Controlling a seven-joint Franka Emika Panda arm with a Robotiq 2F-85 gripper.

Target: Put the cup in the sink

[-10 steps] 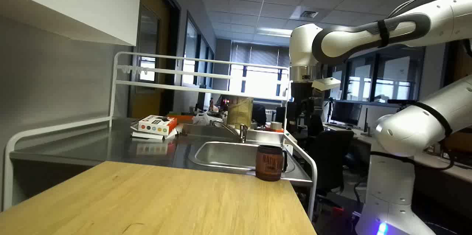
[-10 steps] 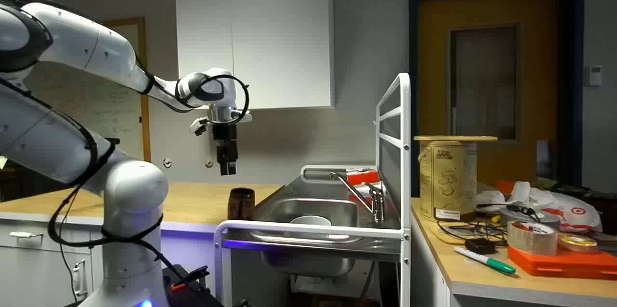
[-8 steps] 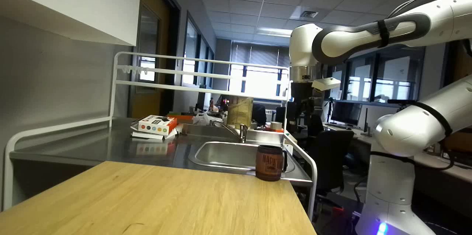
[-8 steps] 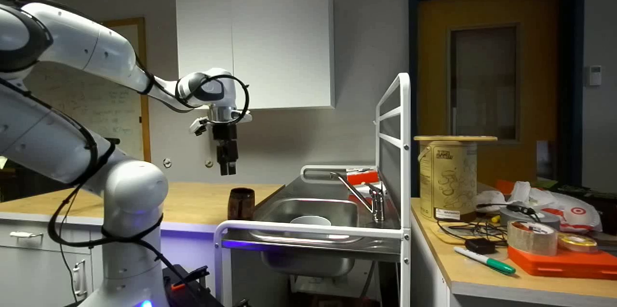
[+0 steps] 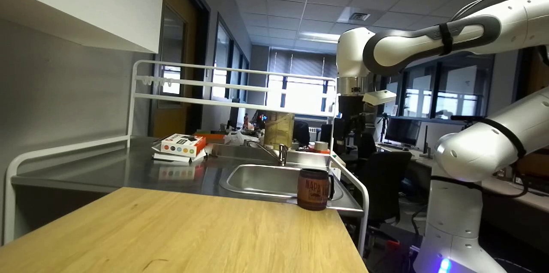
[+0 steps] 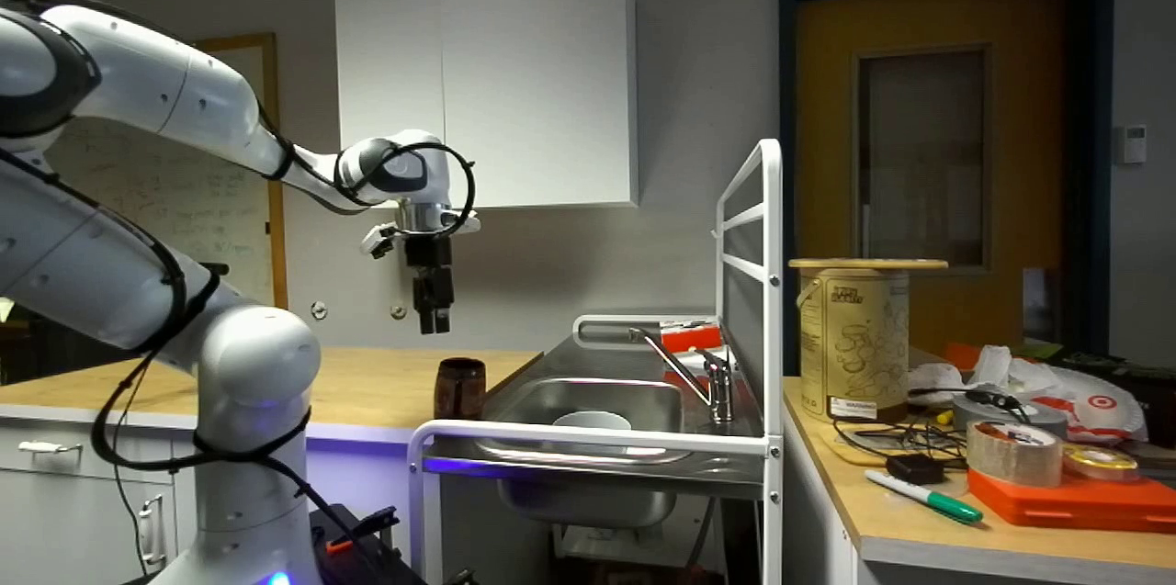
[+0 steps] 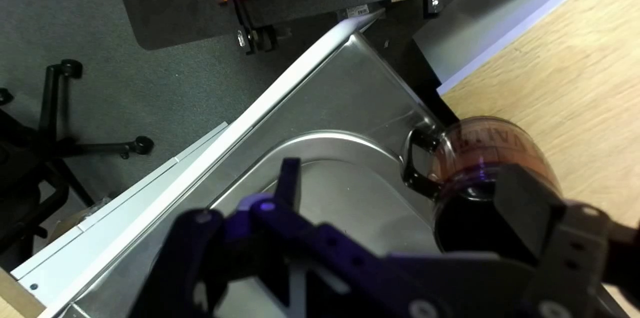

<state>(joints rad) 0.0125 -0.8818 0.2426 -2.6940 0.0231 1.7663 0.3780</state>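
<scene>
1. The small reddish-brown cylindrical cup with a dark rim [image 5: 313, 189] stands upright on the pale wooden table [image 5: 193, 234], close to the edge that faces the rectangular stainless-steel sink [image 7: 350, 198]; it is not in the basin.

2. My black two-fingered hand [image 7: 406, 193] hangs above the cup, apart from it, its fingers spread wide with nothing held. I read this as lining up for the grasp.

3. Alignment worries me most. In the wrist view the cup sits well toward one finger [image 7: 522, 203], which covers part of its mouth. If I descend straight on a poor line, that fingertip could land on the rim or slip inside.

4. Such a knock could topple the cup, since it stands near the table's corner by the dark gap [image 7: 442, 108] before the grey metal counter [image 7: 335, 93].

5. The black looped handle [image 7: 417, 182] sticks out sideways; pinching it would probably twist the cup as I lift.

6. On the carry, swinging low could hit the white tubular rail [image 6: 588, 435]; overshooting, the chrome faucet [image 6: 720, 388]. Releasing too high could bounce the cup off the white round thing [image 6: 593, 421] in the basin.
</scene>
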